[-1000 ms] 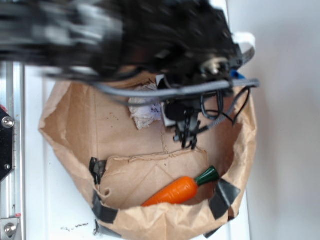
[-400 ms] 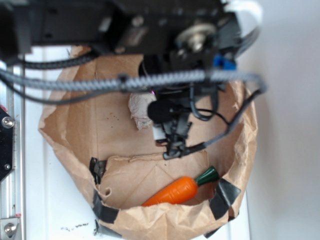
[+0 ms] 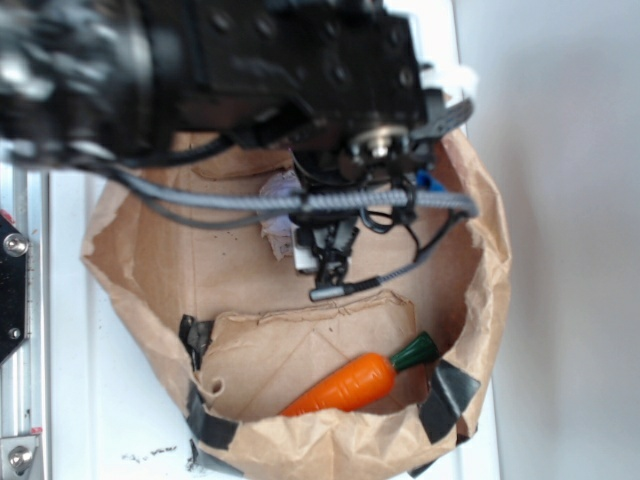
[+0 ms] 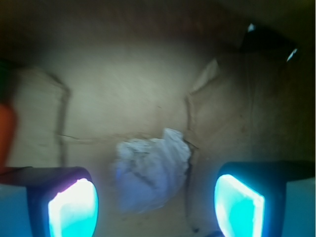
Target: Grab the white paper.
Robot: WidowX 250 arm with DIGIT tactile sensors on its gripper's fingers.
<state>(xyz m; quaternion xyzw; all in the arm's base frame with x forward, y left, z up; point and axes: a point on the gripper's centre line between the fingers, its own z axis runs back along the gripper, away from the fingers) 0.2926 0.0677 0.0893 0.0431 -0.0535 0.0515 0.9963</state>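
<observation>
Gripper (image 4: 155, 200) moved; now straddles white paper (image 4: 152, 170).

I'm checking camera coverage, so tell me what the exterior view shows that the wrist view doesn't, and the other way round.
Only the exterior view shows the whole orange toy carrot with its green top, the black tape patches on the bag's rim, and the black robot arm overhead. Only the wrist view shows the two glowing cyan finger pads spread wide, with the crumpled white paper wad between them, untouched. Both show that wad and the brown paper bag.
</observation>
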